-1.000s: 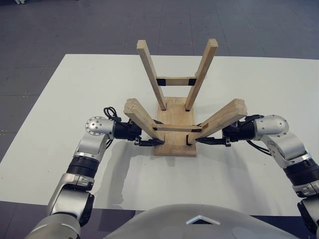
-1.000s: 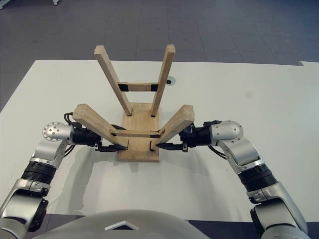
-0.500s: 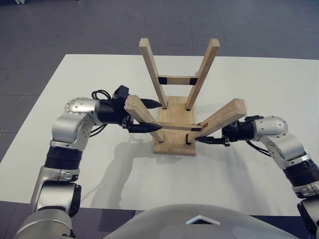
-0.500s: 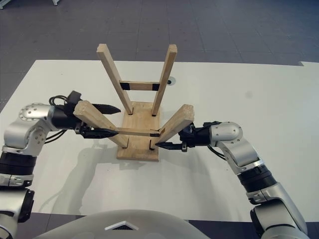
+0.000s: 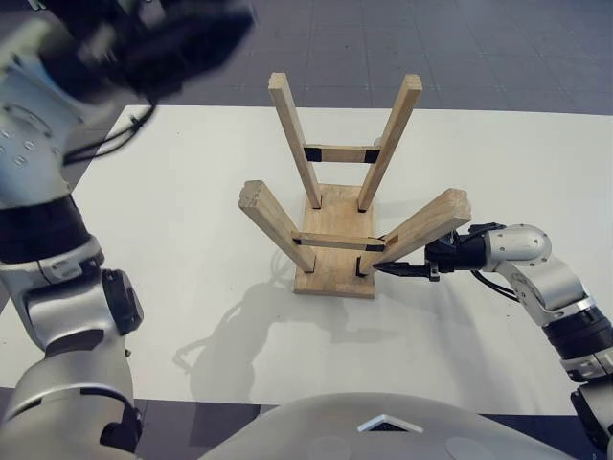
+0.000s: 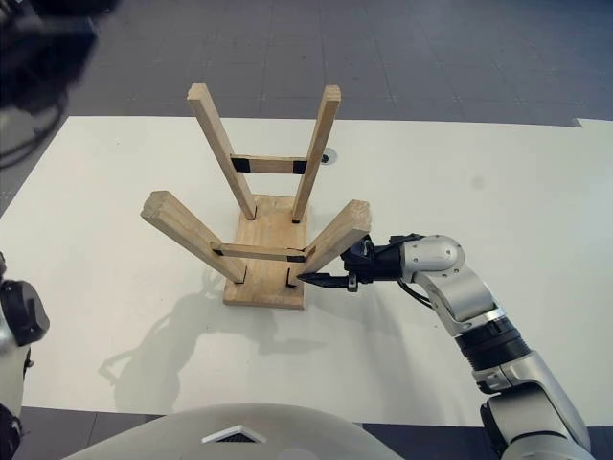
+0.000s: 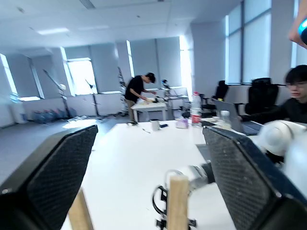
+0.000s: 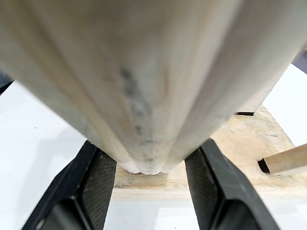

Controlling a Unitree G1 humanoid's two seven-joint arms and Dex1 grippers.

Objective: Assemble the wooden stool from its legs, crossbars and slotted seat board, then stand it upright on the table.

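Right wrist view: right tool (image 5: 381,268) is clamped low on the near-right leg (image 8: 144,72) of the stool (image 5: 335,244). Left tool (image 7: 149,132) is wide apart, up high. The stool sits upside-down on the desk (image 5: 498,172). Looks like stiff, light wood, so I'd grip the legs low.

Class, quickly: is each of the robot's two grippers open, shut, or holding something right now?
Left gripper: open, holding nothing.
Right gripper: shut on the near right leg, low at its base.
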